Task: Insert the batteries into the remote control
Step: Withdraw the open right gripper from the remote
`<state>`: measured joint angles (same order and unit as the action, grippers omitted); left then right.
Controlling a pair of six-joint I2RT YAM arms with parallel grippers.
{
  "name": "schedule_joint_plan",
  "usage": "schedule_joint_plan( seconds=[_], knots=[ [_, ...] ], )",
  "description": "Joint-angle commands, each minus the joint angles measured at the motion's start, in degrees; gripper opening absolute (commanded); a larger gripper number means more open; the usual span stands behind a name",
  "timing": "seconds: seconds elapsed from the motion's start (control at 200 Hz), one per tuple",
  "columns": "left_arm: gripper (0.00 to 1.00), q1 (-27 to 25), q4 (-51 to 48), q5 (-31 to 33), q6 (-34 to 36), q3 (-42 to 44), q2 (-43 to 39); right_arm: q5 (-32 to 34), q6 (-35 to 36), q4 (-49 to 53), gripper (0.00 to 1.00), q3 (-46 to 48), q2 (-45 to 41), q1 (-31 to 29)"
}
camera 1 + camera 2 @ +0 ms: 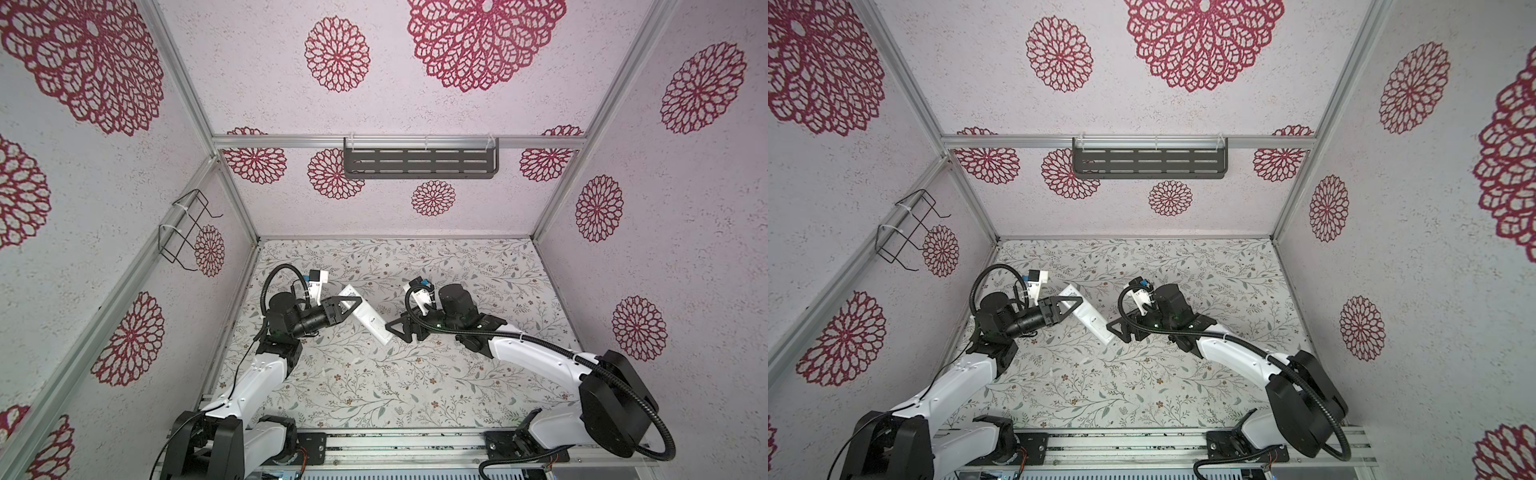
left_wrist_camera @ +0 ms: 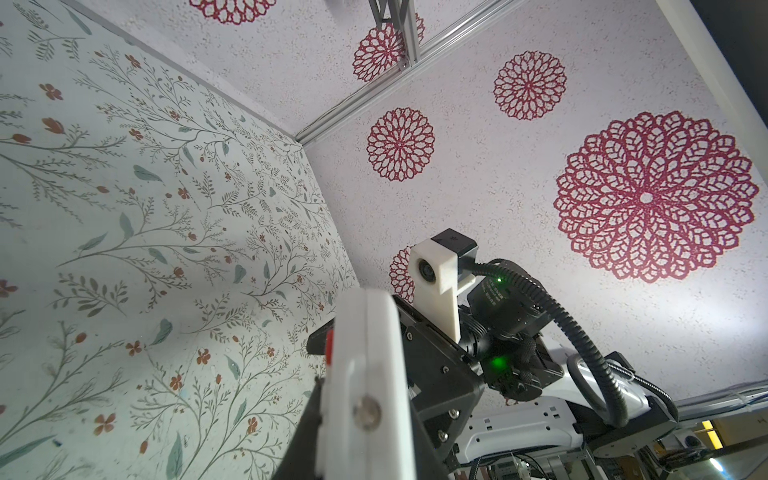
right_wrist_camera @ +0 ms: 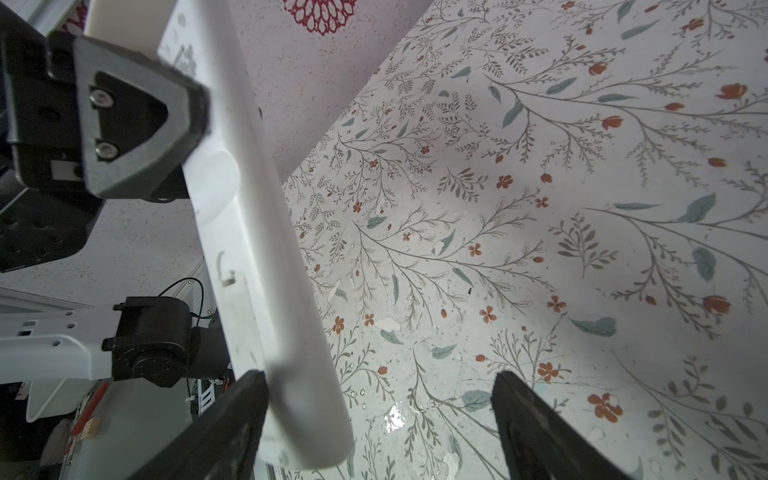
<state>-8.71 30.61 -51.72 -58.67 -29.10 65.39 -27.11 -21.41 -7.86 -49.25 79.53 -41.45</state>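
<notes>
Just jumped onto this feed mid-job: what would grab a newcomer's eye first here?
The white remote control slants above the middle of the floral table, clamped near its far end in the left gripper. The right gripper stands open around its near end. No batteries show in any view.

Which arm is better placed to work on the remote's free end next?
Right: the right fingers stand open at the remote's free end, while the left fingers are shut on its other end, holding it.

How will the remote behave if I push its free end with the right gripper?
Probably stiff: the remote control juts straight from the left gripper, no sag. Smooth plastic pinched near one end may pivot or slip.
</notes>
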Motion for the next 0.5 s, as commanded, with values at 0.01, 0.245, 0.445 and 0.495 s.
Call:
schedule_joint_plan(
  seconds=[0.01, 0.245, 0.445, 0.495],
  knots=[
    [0.01, -0.39, -2.25, 0.63, 0.86, -1.88, -0.14, 5.06, 3.64, 3.38, 0.88, 0.01, -4.29, -0.33],
    [0.01, -0.52, -25.71, 8.79, 12.2, -7.39, -1.36, 9.18, 8.26, 6.13, 0.93, -3.04, -4.47, -3.09],
    [0.01, -0.55, -28.77, 11.51, 11.18, -7.81, -1.09, 13.5, 12.1, 8.29, 0.96, -8.94, 1.68, -8.54],
    [0.01, -0.75, -28.23, 11.39, 10.51, -7.67, -1.05, 15.05, 12.61, 8.47, 0.96, -10.32, 3.42, -9.78]
  ],
)
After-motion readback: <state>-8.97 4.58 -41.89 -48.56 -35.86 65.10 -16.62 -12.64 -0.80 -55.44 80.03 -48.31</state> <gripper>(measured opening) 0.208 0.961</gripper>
